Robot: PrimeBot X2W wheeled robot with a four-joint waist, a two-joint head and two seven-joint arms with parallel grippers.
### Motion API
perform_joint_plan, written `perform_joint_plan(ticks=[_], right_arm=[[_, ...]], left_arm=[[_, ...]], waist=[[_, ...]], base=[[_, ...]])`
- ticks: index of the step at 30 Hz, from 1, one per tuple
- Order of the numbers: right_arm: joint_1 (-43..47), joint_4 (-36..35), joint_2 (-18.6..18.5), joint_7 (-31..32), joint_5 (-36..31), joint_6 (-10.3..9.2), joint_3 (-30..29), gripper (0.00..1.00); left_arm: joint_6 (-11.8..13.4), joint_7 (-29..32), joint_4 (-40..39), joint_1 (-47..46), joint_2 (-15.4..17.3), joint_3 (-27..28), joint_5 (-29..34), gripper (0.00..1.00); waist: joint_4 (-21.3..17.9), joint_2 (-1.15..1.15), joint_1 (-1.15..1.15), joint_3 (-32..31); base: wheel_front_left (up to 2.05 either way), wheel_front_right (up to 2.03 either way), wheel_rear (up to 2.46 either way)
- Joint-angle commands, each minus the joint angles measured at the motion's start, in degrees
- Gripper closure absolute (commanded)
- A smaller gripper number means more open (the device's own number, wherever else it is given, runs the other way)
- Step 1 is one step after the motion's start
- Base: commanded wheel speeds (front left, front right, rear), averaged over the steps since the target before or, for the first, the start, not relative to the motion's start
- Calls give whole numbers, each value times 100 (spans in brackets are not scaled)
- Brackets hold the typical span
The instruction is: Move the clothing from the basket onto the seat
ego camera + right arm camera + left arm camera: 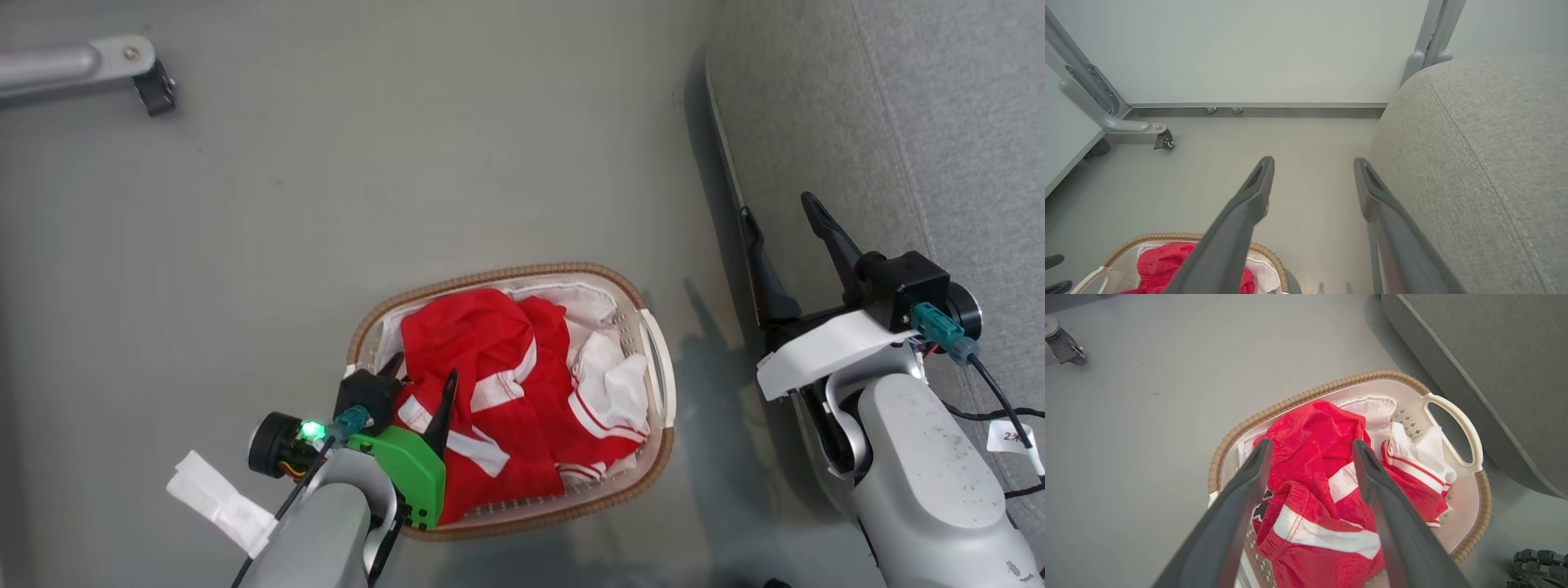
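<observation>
Hovering over red jersey [465, 327] in laundry basket [506, 271], left gripper [424, 367] spread wide, right gripper [776, 206] spread by sofa cushion [939, 122]. Risking pinching white liner [584, 296] too, or tipping it.

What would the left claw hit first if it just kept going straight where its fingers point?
Most likely the red clothing heaped in the basket: the open left gripper points down at it. How far above it hangs is unclear.
</observation>
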Motion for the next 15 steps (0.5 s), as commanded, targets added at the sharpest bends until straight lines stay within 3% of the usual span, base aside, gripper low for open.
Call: perform_joint_plan(ticks=[1,8,15], right_arm=[[-72,-17,8,-27,38,-4,19,0],[-154,-23,105,-27,78,-4,96,0],[-216,-100,224,-27,57,-4,160,0]], left_arm=[[-13,0,184,-203,31,-100,-41,0],[-4,62,1423,-806,32,-558,-349,0],[103,409,1999,-1206,34,-871,-605,0]], waist=[[-218,57,-1,478],[-335,57,-1,878],[-458,57,-1,1120]], base=[[0,0,0],[0,0,0],[0,0,0]])
